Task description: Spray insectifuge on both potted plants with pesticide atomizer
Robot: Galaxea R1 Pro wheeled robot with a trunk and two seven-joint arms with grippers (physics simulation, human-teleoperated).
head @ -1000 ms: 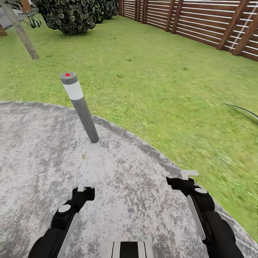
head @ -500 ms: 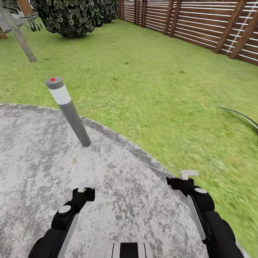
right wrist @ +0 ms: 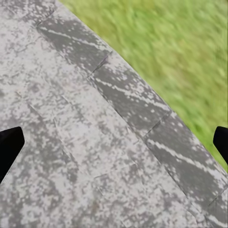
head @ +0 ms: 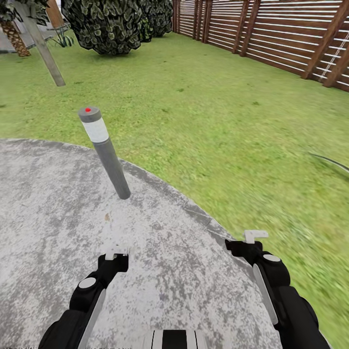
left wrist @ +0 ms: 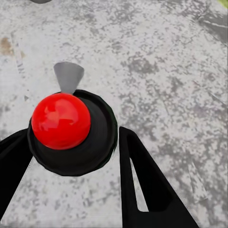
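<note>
My right fingers (right wrist: 10, 146) are spreading wide over the round grey paved patio's (head: 48, 218) edge; left fingers' (left wrist: 147, 185) gap: partly open.

Paved patio (head: 58, 232) is spread near and left; lawn (head: 218, 121) is laid beyond and to the right. Bollard lamp (head: 104, 152) is planted near the patio's far edge. Fence (head: 271, 34) is set far right, shrubs (head: 106, 24) far left of it.
</note>
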